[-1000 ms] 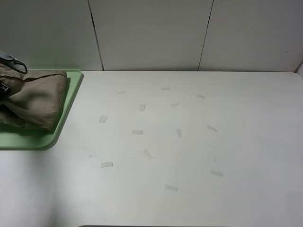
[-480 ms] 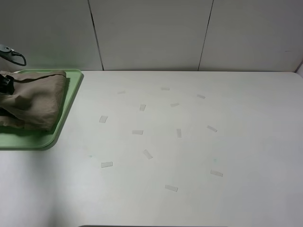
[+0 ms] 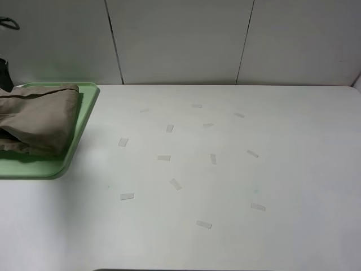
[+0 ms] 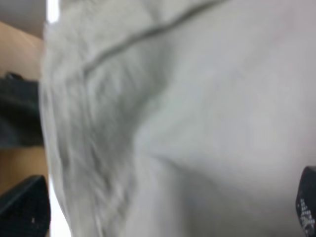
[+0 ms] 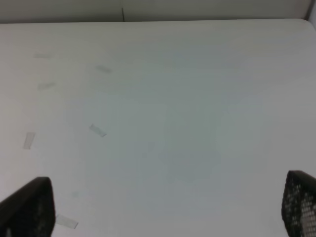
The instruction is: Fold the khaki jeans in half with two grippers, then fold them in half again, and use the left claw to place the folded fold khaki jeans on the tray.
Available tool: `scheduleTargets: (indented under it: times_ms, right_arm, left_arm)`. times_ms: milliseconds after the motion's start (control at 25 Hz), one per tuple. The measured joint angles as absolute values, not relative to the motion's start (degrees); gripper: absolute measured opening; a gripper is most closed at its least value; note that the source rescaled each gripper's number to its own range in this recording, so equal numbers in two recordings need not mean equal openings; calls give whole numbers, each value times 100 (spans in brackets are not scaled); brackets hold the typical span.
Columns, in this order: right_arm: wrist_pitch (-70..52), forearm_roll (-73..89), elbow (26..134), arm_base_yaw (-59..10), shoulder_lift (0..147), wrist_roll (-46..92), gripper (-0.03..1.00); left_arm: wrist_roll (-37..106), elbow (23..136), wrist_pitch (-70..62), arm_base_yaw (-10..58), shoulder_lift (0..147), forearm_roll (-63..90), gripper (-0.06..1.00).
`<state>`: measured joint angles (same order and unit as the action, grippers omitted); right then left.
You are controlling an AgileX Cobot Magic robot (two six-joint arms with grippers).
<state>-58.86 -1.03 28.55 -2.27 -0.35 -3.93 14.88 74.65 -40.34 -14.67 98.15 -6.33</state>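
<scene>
The tray (image 3: 79, 144) sits on the table (image 3: 293, 169) at the far left side, partly cut off by the left edge of the high view. The khaki jeans (image 3: 39, 118) lie folded on the tray, toward its far end, with the tray's right rim showing just beside them. Many small bits of tape (image 3: 164, 158) are stuck on the table, spread across the middle and right, well apart from the tray. A wall (image 3: 180, 39) stands behind the table's far edge.
</scene>
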Motion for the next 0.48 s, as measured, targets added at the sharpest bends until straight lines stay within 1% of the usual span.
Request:
scheduleTargets:
  times_ms: [200, 480]
  right_arm:
    - [-5886, -103, 2855, -227, -35, -393, 100]
    - [-5886, -103, 2855, -227, -39, -393, 100]
  left_arm:
    - [1190, 7465, -5463, -1089, 9016, -620, 100]
    - [784, 7460, -6648, -877, 7731, -605, 100]
